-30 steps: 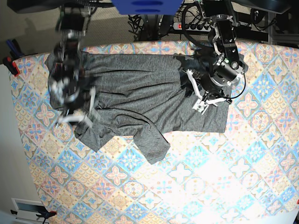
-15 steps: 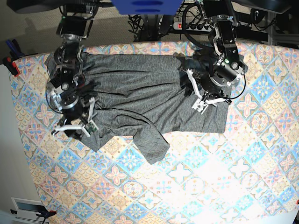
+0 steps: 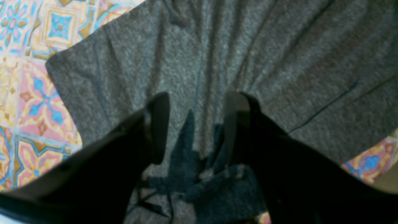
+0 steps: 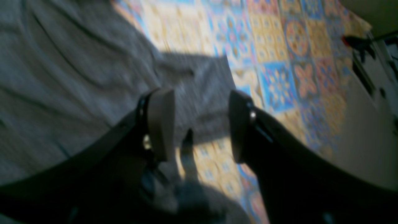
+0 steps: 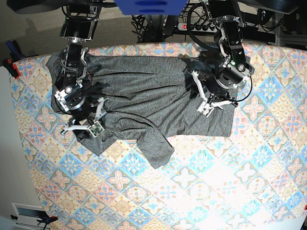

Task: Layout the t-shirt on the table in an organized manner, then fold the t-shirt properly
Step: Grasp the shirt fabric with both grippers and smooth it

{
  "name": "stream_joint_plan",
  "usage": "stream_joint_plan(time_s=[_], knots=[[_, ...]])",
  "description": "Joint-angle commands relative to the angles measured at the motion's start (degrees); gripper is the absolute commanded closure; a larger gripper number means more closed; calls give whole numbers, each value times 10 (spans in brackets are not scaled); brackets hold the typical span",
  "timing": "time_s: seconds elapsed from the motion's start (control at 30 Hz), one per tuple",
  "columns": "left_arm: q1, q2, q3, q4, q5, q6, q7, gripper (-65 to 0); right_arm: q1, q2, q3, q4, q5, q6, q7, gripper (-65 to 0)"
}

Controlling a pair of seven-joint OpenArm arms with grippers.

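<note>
While the t-shirt (image 5: 144, 100) lies rumpled across the tabletop (image 5: 216, 182), both tools hover above it. Left tool (image 3: 196, 124) released, empty. Right tool (image 4: 200, 124) likewise released, empty.

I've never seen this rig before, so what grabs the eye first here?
A dark-grey t-shirt sprawls rumpled across the far half of the bright pastel-tiled table, one flap trailing toward the near side. Both arms hang over it with jaws apart: the left gripper above its hem, the right gripper at its opposite edge.

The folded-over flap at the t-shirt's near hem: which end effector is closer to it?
Right. The right end effector is at the t-shirt's edge beside the flap; the left end effector is over the opposite end.
</note>
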Motion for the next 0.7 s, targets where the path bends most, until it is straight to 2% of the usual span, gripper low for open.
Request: stream_joint_plan(time_s=[0.0,0.13,0.23,0.67], knots=[[-5,0,1,11,-7,1,-12,-276,10,2,1,1,9,-4,27,-262],[-4,0,1,11,-7,1,-12,-276,7,-15,2,-40,12,-4,86,-262],[-2,0,1,11,-7,1,-12,-276,6,-17,2,-66,12,-4,118,-262],[-1,0,1,11,-7,1,-11,-276,7,-14,2,-148,12,-4,134,-262]])
